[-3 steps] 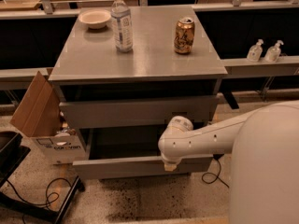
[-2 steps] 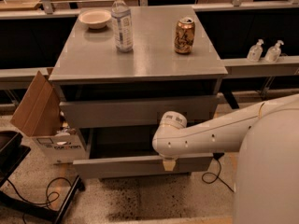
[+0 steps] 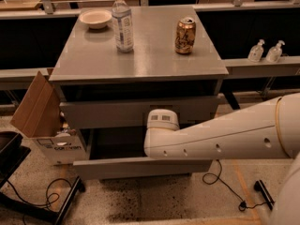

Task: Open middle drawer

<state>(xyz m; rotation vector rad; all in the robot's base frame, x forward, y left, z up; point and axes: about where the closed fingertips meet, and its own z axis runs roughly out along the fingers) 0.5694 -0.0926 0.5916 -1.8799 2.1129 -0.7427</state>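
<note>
The grey cabinet (image 3: 140, 55) has its top drawer front (image 3: 108, 114) closed. Below it the middle drawer stands pulled out toward me; its plain front panel (image 3: 140, 168) is well forward of the cabinet, and its bare grey inside (image 3: 115, 142) shows. My white arm reaches in from the right. Its wrist (image 3: 161, 123) is over the open drawer, just below the top drawer front. My gripper is beneath the wrist at the drawer and is hidden by the arm.
On the cabinet top stand a white bowl (image 3: 95, 18), a water bottle (image 3: 122, 22) and a brown can (image 3: 185, 35). An open cardboard box (image 3: 44, 121) stands at the cabinet's left. Two pump bottles (image 3: 265, 51) are on a ledge at right. Cables (image 3: 225, 184) lie on the floor.
My wrist has risen over the drawer. The drawer front has not moved.
</note>
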